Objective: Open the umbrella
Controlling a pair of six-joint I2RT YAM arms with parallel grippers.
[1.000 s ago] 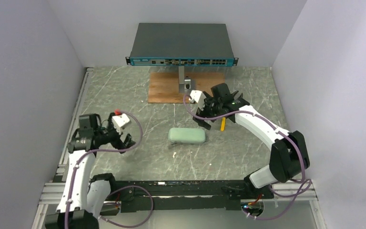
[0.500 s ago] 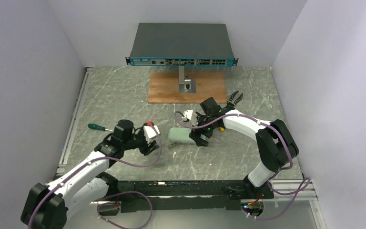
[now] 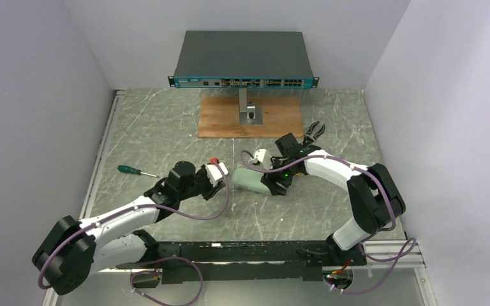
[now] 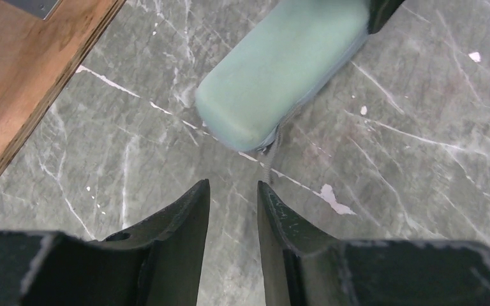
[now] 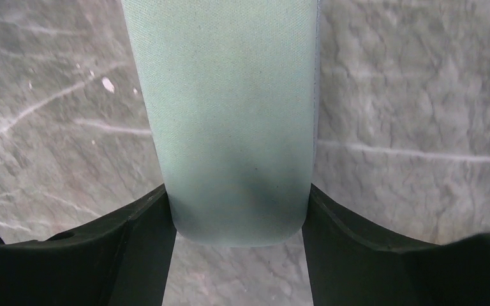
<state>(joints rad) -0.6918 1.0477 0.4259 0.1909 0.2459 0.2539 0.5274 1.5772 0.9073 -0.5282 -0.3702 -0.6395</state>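
Observation:
The umbrella itself does not show in any view. A pale grey-green oval case point(image 3: 249, 180) lies in the middle of the table. My right gripper point(image 3: 272, 183) straddles its right end, and in the right wrist view both fingers point(image 5: 143, 229) press the sides of the case point(image 5: 230, 127). My left gripper point(image 3: 221, 174) sits just left of the case. Its jaws point(image 4: 233, 183) stand a narrow gap apart with nothing between them. A small metal zipper pull point(image 4: 267, 167) hangs from the case's left end, just beyond the left gripper's fingertips.
A wooden board point(image 3: 226, 121) with a metal stand point(image 3: 249, 109) lies behind the case, under a network switch point(image 3: 242, 60). A green-handled screwdriver point(image 3: 129, 170) lies at the left. A black clip-like tool point(image 3: 314, 132) lies at the right. The board's corner point(image 4: 25, 70) shows in the left wrist view.
The left arm swung right to the case's left end and narrowed its jaws. The right gripper came down onto the case's right end and closed against its sides.

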